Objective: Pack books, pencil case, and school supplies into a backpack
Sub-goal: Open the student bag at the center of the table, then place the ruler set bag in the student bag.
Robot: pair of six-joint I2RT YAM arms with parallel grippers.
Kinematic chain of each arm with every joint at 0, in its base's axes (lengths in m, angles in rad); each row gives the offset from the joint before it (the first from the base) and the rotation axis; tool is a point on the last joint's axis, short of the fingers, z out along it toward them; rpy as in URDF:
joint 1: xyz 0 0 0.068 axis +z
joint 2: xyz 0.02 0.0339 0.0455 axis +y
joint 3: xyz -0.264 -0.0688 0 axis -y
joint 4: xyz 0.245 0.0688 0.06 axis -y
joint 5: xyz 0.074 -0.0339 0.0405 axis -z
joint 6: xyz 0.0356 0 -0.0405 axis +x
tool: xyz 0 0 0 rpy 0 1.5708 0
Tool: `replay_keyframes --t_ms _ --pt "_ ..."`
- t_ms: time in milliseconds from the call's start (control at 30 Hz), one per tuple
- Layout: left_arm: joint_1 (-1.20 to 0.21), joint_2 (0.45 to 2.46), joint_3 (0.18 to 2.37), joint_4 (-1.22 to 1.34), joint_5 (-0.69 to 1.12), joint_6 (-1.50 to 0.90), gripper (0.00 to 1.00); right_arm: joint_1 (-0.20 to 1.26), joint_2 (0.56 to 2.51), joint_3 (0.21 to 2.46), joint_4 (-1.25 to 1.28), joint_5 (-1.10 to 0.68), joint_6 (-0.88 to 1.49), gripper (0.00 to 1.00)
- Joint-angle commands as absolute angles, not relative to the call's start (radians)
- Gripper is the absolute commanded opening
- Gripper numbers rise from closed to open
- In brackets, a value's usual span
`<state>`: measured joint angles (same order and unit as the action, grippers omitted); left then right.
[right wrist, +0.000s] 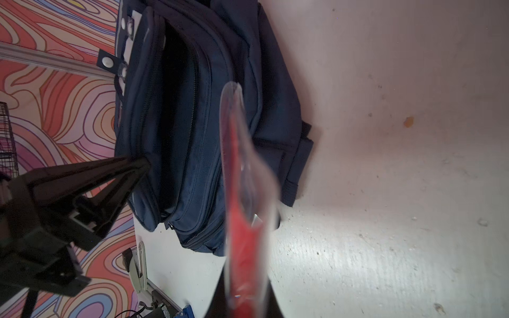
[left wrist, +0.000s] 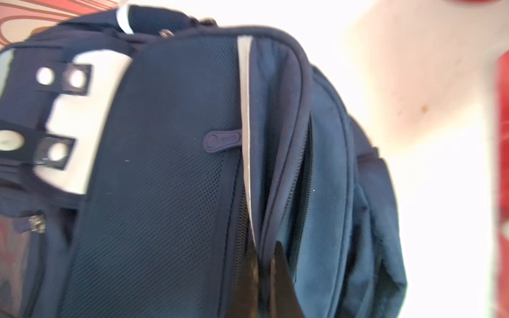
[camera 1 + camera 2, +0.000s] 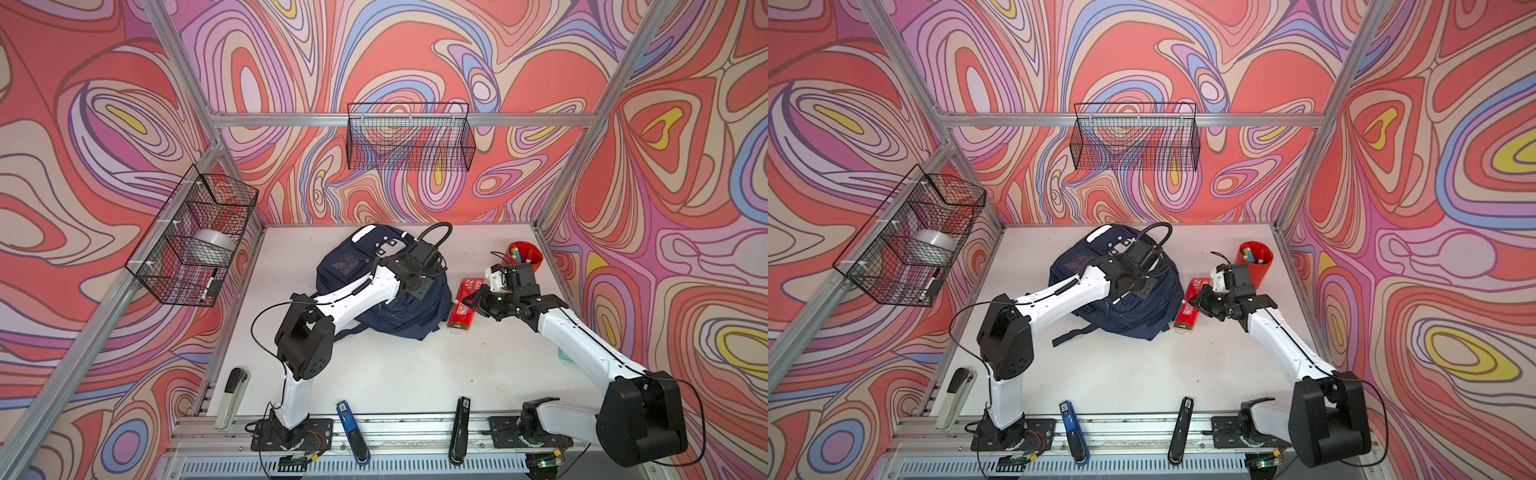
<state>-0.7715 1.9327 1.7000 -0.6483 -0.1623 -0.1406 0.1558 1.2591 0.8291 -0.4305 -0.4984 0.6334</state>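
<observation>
Red packet (image 1: 239, 234) edge-on before gaping navy backpack (image 1: 192, 137).

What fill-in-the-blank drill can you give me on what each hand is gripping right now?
1. The left hand pinches a pocket edge of the navy ___.
2. The right hand is shut on the flat ___ packet.
3. The markers stand in a red ___ beyond the right hand.
Missing words: backpack; red; cup.
</observation>
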Motion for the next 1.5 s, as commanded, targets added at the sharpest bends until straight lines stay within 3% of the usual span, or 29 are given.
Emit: replay_keyframes --t_ms 0,367,533,833,1467 --pt "-0.716 1.825 1.728 -0.670 -0.043 -0.191 0.00 0.150 1.268 0.854 -0.367 -0.549 0.613 0.00" --pt "-0.635 1.763 1.698 -0.643 0.123 -0.230 0.00 0.152 1.310 0.830 -0.024 -0.678 0.738 0.00" --pt "-0.635 1.782 1.729 -0.638 0.162 -0.261 0.00 0.215 1.387 0.832 0.167 -0.653 0.875 0.00" --pt "-0.635 1.798 1.823 -0.665 0.173 -0.273 0.00 0.397 1.612 0.984 0.216 -0.467 1.006 0.00" --pt "-0.635 1.817 1.897 -0.670 0.199 -0.330 0.00 0.611 1.960 1.143 0.523 -0.078 1.143 0.00"
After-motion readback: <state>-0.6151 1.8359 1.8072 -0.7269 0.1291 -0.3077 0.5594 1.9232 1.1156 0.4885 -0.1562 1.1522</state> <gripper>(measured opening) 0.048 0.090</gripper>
